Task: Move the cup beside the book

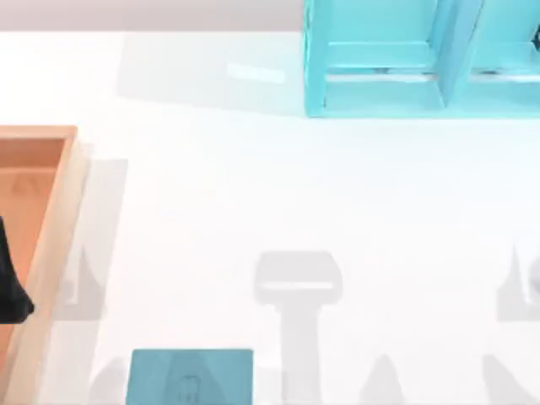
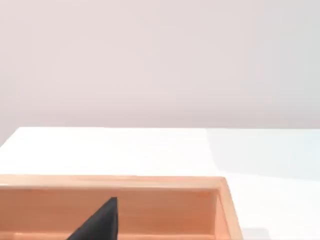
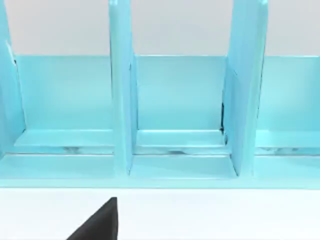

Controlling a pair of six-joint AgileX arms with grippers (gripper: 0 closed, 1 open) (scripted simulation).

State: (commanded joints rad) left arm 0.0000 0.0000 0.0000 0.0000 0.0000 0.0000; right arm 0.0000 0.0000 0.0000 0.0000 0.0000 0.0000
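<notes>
The book (image 1: 191, 375) is a flat teal-blue rectangle lying at the table's front edge, left of centre, with a faint emblem on its cover. The cup is out of view. My left gripper (image 1: 12, 287) is a dark shape at the far left, over the wooden tray (image 1: 52, 228). Its dark tip (image 2: 99, 223) hangs above the tray's inside (image 2: 150, 210) in the left wrist view. My right gripper (image 3: 99, 223) shows as a dark tip over the white table, facing the shelf unit (image 3: 175, 100).
A light cyan shelf unit (image 1: 422, 59) with upright dividers stands at the back right. The open wooden tray runs along the left edge. White tabletop (image 1: 278, 186) stretches between tray, shelf and book.
</notes>
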